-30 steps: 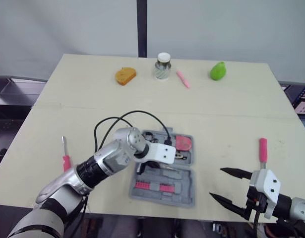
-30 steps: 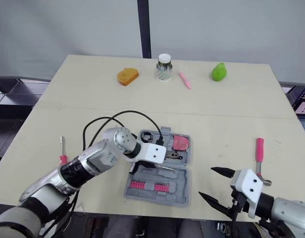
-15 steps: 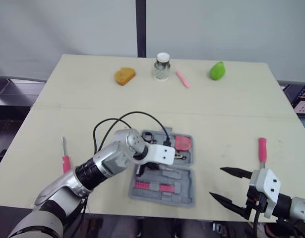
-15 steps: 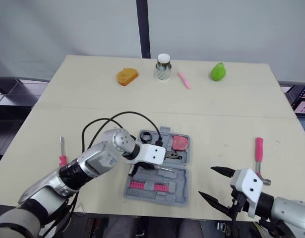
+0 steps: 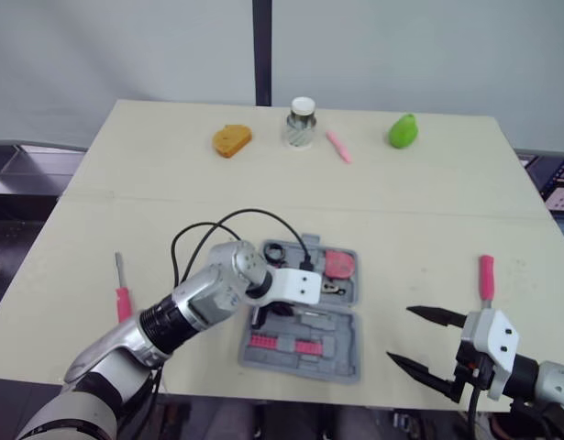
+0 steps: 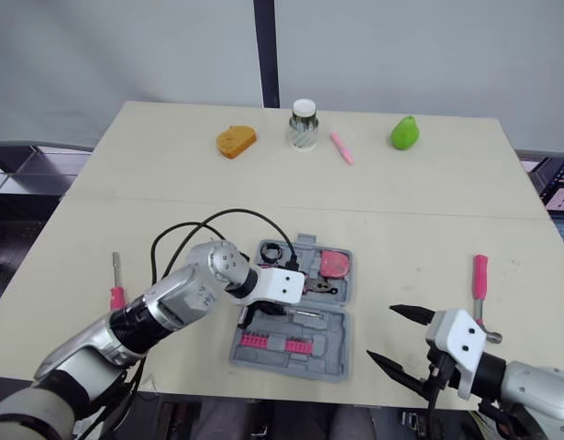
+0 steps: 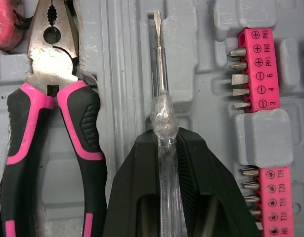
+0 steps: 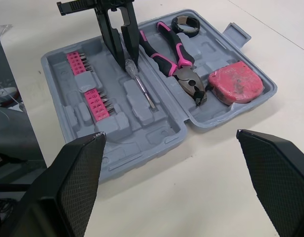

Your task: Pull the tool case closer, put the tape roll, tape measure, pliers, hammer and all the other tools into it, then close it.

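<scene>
Two pink bit strips (image 7: pixel 252 69) sit in one half of the open grey case (image 8: pixel 156 131). One strip is printed PH3, PH2, PH1, 6, 4 and 3 beside plus and minus marks. The other reads T25, T20, T15, T10 and H6.

The case lies near the front middle of the table (image 5: pixel 428 211). The left gripper (image 7: pixel 166 153) is over it, its fingers pinching the clear handle of a screwdriver (image 7: pixel 161 74). The flat-tipped shaft points along a groove between the bit strips and the pliers (image 7: pixel 53 98). Whether the tip touches the tray cannot be told.

The pliers, with pink and black handles, lie in the other half of the case. The red tape measure (image 8: pixel 236 83) is beside their nose, and the black tape roll (image 8: pixel 185 24) is by their handle ends.

The right gripper (image 5: pixel 398 333) hangs at the table's front right, well apart from the case, its fingers spread wide with nothing between them.

The hammer (image 5: pixel 485 275), pink-handled, lies on the table to the right of the case. A pink screwdriver (image 5: pixel 122 298) lies on the table well to its left.
</scene>
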Controlling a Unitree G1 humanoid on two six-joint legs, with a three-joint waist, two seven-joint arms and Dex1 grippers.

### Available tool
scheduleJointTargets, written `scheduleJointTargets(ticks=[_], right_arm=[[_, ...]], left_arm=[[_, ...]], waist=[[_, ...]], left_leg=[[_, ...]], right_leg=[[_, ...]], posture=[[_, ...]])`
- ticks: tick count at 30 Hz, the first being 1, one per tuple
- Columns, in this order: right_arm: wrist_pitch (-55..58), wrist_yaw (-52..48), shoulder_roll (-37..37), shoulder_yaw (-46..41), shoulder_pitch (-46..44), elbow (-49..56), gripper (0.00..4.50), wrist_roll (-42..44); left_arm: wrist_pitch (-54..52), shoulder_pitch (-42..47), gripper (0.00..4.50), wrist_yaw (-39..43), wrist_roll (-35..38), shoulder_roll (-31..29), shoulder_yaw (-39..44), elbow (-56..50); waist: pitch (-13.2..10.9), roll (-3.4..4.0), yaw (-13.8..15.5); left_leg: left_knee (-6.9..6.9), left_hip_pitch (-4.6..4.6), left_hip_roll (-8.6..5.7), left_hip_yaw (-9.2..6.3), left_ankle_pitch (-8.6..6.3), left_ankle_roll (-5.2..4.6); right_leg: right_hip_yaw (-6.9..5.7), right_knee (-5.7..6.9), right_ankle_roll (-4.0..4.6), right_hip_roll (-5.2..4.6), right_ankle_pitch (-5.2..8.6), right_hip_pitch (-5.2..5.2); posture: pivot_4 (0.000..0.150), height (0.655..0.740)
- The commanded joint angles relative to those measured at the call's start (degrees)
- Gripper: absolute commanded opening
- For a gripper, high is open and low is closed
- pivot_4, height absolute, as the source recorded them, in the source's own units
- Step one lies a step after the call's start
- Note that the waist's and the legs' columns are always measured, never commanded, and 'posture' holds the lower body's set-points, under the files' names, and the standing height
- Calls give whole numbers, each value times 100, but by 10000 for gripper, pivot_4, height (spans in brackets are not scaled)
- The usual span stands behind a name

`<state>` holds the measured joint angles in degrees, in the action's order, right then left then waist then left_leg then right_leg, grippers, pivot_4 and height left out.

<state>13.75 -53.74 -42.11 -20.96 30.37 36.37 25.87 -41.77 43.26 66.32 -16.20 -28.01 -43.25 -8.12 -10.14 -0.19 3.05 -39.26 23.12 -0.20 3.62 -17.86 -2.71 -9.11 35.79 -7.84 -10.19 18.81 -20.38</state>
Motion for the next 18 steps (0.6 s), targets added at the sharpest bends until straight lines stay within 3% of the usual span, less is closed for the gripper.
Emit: scheduleJointTargets(ticks=[1, 6, 12, 18], right_arm=[[-55, 23, 36, -60, 18, 85, 45000, 34], [-55, 43, 68, -58, 80, 131, 45000, 28], [-37, 50, 66, -50, 60, 136, 45000, 46], [-42, 50, 66, 1, -9, 93, 45000, 40]], left_arm=[[54, 89, 174, -31, -13, 10, 83, -22], [-104, 98, 174, -4, 40, 68, 98, -35], [-784, 117, 26609, 218, 441, -22, 389, -542], [-1288, 154, 26609, 149, 838, -213, 819, -936]], waist=[[0, 0, 0], [0, 0, 2], [0, 0, -6], [0, 0, -13]], left_leg=[[0, 0, 0, 0, 0, 0], [0, 0, 0, 0, 0, 0], [0, 0, 1, 0, 0, 0], [0, 0, 1, -1, 0, 0]], right_leg=[[0, 0, 0, 0, 0, 0], [0, 0, 0, 0, 0, 0], [0, 0, 0, 0, 0, 0], [0, 1, 0, 0, 0, 0]], posture=[[1500, 6950], [1500, 6950], [1500, 6950], [1500, 6950]])
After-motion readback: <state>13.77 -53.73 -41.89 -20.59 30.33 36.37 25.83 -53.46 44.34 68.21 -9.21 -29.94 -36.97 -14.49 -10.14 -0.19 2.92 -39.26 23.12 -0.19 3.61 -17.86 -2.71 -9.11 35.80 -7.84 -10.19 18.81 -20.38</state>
